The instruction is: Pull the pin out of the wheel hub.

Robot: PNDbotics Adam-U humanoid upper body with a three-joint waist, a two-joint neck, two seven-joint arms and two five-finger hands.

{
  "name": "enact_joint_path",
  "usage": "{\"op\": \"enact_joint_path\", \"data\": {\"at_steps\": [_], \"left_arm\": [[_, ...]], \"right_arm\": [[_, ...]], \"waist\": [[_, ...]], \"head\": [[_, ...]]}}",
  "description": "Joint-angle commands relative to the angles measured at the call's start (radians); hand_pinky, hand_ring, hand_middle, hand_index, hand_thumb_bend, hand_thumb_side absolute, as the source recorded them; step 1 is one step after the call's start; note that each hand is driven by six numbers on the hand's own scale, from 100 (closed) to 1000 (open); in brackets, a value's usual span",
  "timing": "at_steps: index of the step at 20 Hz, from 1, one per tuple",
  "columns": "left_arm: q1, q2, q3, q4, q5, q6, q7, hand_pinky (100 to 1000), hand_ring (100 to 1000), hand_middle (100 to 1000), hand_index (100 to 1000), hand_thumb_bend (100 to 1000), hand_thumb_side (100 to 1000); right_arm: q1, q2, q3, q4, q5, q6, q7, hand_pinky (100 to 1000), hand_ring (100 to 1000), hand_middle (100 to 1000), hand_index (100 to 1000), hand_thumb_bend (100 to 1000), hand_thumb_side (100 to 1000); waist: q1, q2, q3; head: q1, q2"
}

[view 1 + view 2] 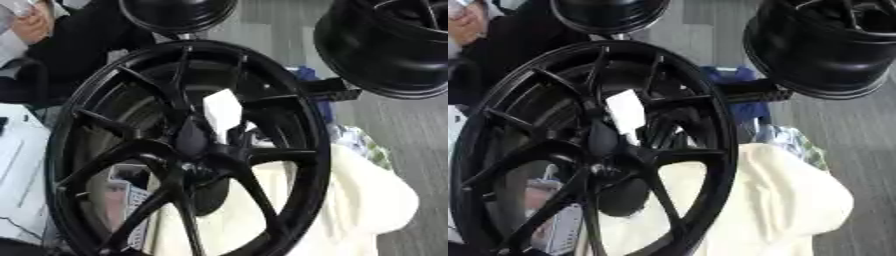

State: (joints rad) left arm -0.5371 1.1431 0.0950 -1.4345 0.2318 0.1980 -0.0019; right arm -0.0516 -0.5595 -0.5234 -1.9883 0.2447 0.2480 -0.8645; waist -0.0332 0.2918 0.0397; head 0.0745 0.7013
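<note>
A large black spoked wheel (188, 150) stands on edge and fills the middle of both views. Its hub (206, 152) lies a little below the centre, where the spokes meet. A white rectangular piece (221, 111) sits just above the hub, between two spokes. No pin can be made out at the hub; that area is dark and blurred. Neither of my hands shows in either view.
Two more black rims hang at the top centre (179, 12) and top right (394, 45). A cream cloth (367, 200) lies behind the wheel at the lower right. A white surface (17, 165) is at the left, and a blue object (732, 75) sits behind the wheel's upper right.
</note>
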Motion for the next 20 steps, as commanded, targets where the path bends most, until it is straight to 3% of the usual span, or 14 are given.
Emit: {"op": "enact_joint_path", "data": {"at_steps": [1,12,14,15,16,17,18,20], "left_arm": [[-0.004,0.049,0.019,0.062,-0.017,-0.003,0.075,688,590,416,550,114,118],[0.007,0.019,-0.014,0.176,-0.205,0.023,0.109,700,611,454,591,183,100],[0.006,0.008,-0.018,0.196,-0.230,0.029,0.095,748,684,547,692,239,100],[0.005,0.004,-0.020,0.203,-0.236,0.029,0.083,795,758,656,772,259,100],[0.007,0.001,-0.027,0.207,-0.246,0.022,0.057,841,830,765,843,296,177],[0.007,-0.002,-0.028,0.210,-0.257,0.013,0.033,869,869,810,880,350,348],[0.006,-0.006,-0.027,0.215,-0.267,0.004,0.015,879,882,823,896,410,460],[0.005,-0.010,-0.025,0.227,-0.286,-0.011,-0.006,884,888,827,900,448,500]], "right_arm": [[-0.002,-0.023,-0.011,-0.012,0.002,0.045,-0.043,451,609,631,795,360,291],[-0.006,-0.020,-0.012,-0.012,-0.001,0.043,-0.043,452,609,631,795,367,291],[-0.007,-0.020,-0.010,-0.012,0.000,0.043,-0.043,452,608,630,795,370,291],[-0.007,-0.020,-0.010,-0.012,0.000,0.043,-0.043,452,608,630,795,371,291],[-0.007,-0.019,-0.010,-0.012,0.000,0.043,-0.043,452,608,630,795,372,291],[-0.007,-0.019,-0.011,-0.012,0.000,0.043,-0.043,451,608,630,795,372,291],[-0.007,-0.018,-0.011,-0.012,-0.001,0.043,-0.043,450,608,630,795,372,291],[-0.007,-0.017,-0.011,-0.012,-0.002,0.043,-0.043,451,608,630,795,373,291]], "waist": [[0.002,-0.012,-0.001],[0.000,-0.008,-0.010],[-0.001,-0.009,-0.011],[-0.001,-0.009,-0.012],[-0.001,-0.009,-0.012],[-0.001,-0.009,-0.012],[-0.001,-0.009,-0.011],[-0.001,-0.010,-0.011]], "head": [[-0.002,-0.015],[-0.001,-0.021],[-0.001,-0.022],[-0.001,-0.023],[0.000,-0.023],[0.001,-0.023],[0.000,-0.023],[0.000,-0.024]]}}
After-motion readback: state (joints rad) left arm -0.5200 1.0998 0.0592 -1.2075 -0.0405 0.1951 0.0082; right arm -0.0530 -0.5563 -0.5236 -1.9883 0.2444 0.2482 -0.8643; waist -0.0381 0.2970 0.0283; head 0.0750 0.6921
